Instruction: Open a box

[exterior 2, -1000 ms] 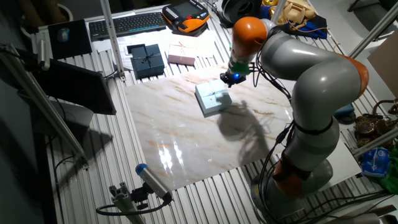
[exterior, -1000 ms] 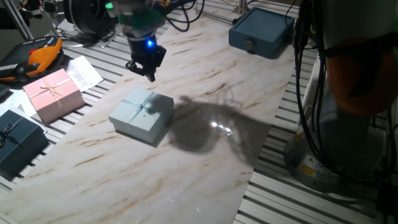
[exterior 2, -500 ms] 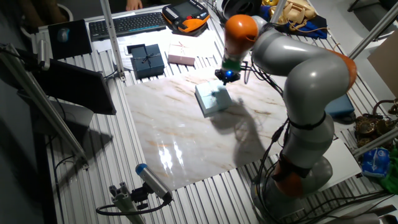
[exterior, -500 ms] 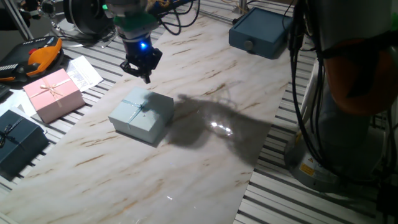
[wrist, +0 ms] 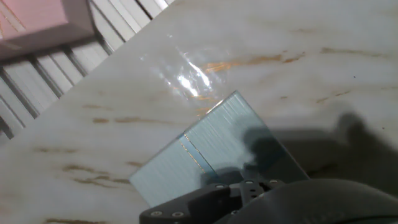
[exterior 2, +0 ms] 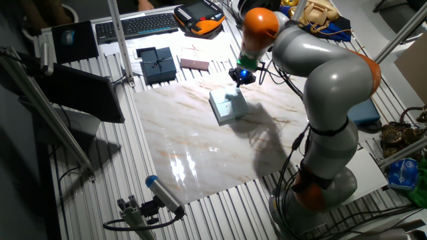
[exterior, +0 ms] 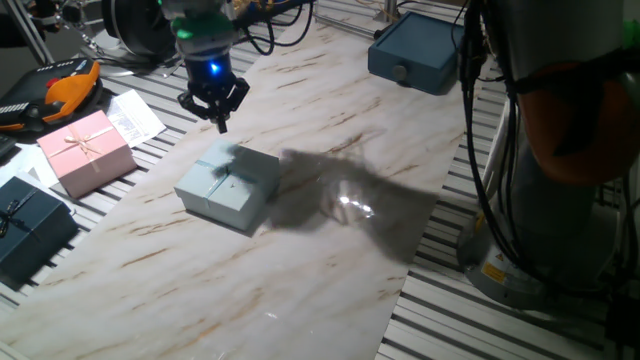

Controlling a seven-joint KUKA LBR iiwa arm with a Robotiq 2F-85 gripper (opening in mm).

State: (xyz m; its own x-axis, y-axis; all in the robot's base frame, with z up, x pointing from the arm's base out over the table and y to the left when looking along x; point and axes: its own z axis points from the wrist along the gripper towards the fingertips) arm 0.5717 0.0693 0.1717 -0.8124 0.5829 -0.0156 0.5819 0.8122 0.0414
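Change: our hand (exterior: 220,118) has drifted toward frame upper left, over the far side of the box (exterior: 228,187).
Hand: grip width unclear, holding nothing.
Meaning: lid still on.

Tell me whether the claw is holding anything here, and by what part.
Nothing is held. The claw hangs above the marble table, above and not touching the pale blue box, whose lid is still on.

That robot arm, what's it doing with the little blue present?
The arm's gripper hangs in the air just above the far side of the pale blue box, not touching it. The box sits on the marble table with its lid on, so it isn't opened yet. A pink box and a dark navy box wait off to the side, untouched. Whether the gripper's fingers are open or shut is hard to tell.
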